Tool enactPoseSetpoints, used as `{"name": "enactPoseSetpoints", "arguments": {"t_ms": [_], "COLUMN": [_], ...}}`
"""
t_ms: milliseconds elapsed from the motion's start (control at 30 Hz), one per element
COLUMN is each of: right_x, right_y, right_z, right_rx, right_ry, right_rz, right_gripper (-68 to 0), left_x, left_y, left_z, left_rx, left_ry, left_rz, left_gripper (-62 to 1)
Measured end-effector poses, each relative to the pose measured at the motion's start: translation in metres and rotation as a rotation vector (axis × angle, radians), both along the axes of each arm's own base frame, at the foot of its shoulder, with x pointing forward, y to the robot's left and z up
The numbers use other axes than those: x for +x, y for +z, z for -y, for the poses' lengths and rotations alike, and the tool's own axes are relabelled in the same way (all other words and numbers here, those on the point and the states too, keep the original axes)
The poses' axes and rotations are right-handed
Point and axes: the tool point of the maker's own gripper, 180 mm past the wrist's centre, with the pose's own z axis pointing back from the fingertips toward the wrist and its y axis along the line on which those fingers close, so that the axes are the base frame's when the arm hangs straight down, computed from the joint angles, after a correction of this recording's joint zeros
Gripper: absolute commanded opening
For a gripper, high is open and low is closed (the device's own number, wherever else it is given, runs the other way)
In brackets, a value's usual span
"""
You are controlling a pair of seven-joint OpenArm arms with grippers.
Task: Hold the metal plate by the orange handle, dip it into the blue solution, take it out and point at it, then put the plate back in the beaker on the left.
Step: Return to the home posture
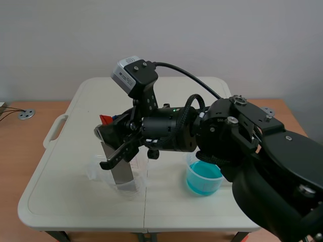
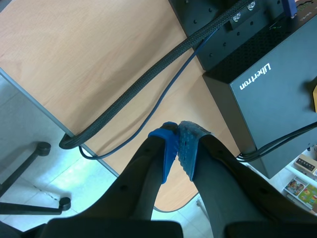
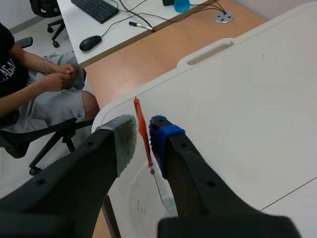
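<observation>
The metal plate (image 1: 121,169) stands upright in the clear beaker (image 1: 97,171) at the left of the white table (image 1: 70,151). Its orange handle (image 1: 105,119) sticks up out of it. My right arm reaches across from the right, and its gripper (image 1: 103,147) is at the handle. In the right wrist view the handle (image 3: 143,141) stands between the open fingers of the right gripper (image 3: 142,124), close to the blue pad (image 3: 159,139). A narrow gap shows on the grey pad's side. The plate (image 3: 161,191) drops into the beaker (image 3: 133,206) below. My left gripper (image 2: 178,130) is shut on nothing, away from the table.
A beaker of blue solution (image 1: 204,177) stands right of the middle, partly under my right arm. In the right wrist view a person (image 3: 44,84) sits on a chair beyond the table's edge. The left wrist view shows a wooden desk (image 2: 74,59), cables and a black box (image 2: 277,94).
</observation>
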Motion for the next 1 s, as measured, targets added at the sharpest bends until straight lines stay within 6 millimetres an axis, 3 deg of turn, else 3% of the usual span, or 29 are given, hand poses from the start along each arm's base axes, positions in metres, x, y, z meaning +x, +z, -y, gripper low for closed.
{"name": "enactPoseSetpoints", "arguments": {"t_ms": [167,233,300,433,467,500,867,1000], "right_x": [0.000,0.000,0.002,0.012,0.014,0.016,0.023,0.030], "right_y": [0.000,0.000,0.000,-0.003,-0.003,-0.004,-0.005,0.008], "right_z": [0.000,0.000,0.001,0.006,0.007,0.009,0.015,0.031], "right_rx": [0.000,0.000,-0.001,-0.010,-0.012,-0.014,-0.036,-0.025], "right_ry": [0.000,0.000,-0.010,-0.078,-0.091,-0.107,-0.139,-0.188], "right_rz": [0.000,0.000,-0.002,-0.014,-0.017,-0.020,0.005,0.051], "right_gripper": [-32.7,-25.7,-19.5,-8.6,-4.9,-0.9,-1.2,-1.2], "left_x": [0.000,0.000,0.000,0.000,0.000,0.000,0.000,0.001], "left_y": [0.000,0.000,0.000,0.000,0.000,0.000,0.000,0.000], "left_z": [0.000,0.000,0.000,0.000,0.000,0.000,0.000,0.000], "left_rx": [0.000,0.000,0.000,0.000,0.000,0.000,0.000,-0.002], "left_ry": [0.000,0.000,0.000,-0.001,0.000,0.000,0.000,0.001], "left_rz": [0.000,0.000,0.000,0.000,0.000,0.001,0.000,0.005], "left_gripper": [-59.0,-54.8,-42.9,-5.5,1.4,1.4,1.4,1.4]}}
